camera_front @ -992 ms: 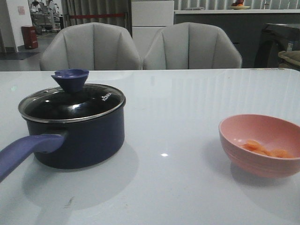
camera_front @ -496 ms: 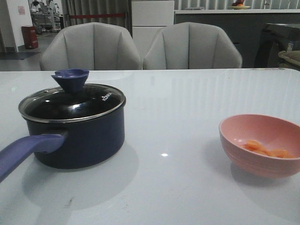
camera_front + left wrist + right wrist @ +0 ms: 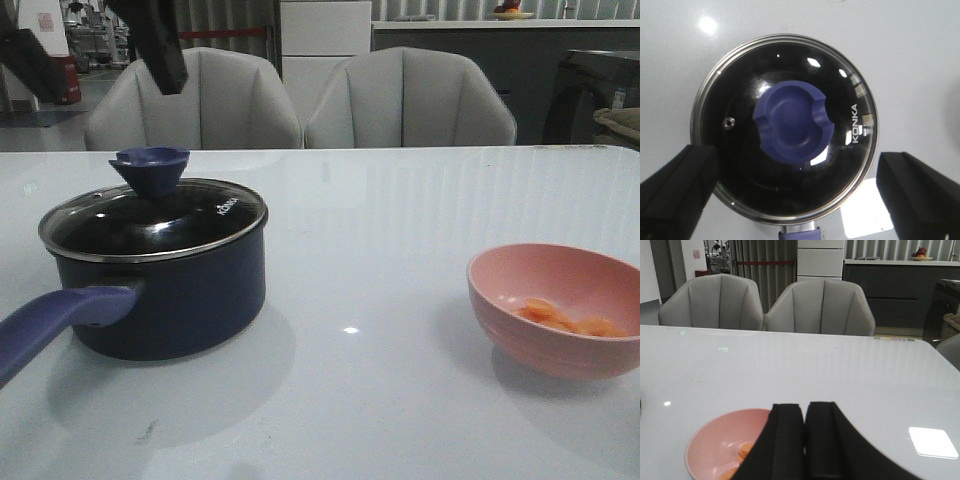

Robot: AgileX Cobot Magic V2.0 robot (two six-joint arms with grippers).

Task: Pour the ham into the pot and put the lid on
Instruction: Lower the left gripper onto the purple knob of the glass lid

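The dark blue pot (image 3: 190, 300) stands at the table's left, its long handle (image 3: 60, 320) pointing toward the near left. The glass lid (image 3: 160, 222) rests on it, blue knob (image 3: 150, 168) up. My left gripper (image 3: 95, 55) hangs open well above the lid; in the left wrist view the left gripper (image 3: 797, 162) looks straight down on the lid (image 3: 740, 195) and the knob (image 3: 794, 122), its fingers (image 3: 675, 195) wide apart. The ham (image 3: 565, 318) lies in a pink bowl (image 3: 520, 300) at the right. My right gripper (image 3: 805, 412) is shut and empty, near the bowl (image 3: 715, 440) with the ham (image 3: 742, 452).
Two grey chairs (image 3: 195, 100) (image 3: 410, 100) stand behind the table's far edge. A dark counter (image 3: 470, 50) runs along the back wall. The glossy white table (image 3: 400, 220) stretches between pot and bowl, with a bright light reflection (image 3: 932, 441) on it.
My left gripper has come into the front view at the top left, above the pot. Pot, lid, bowl and ham have not moved.
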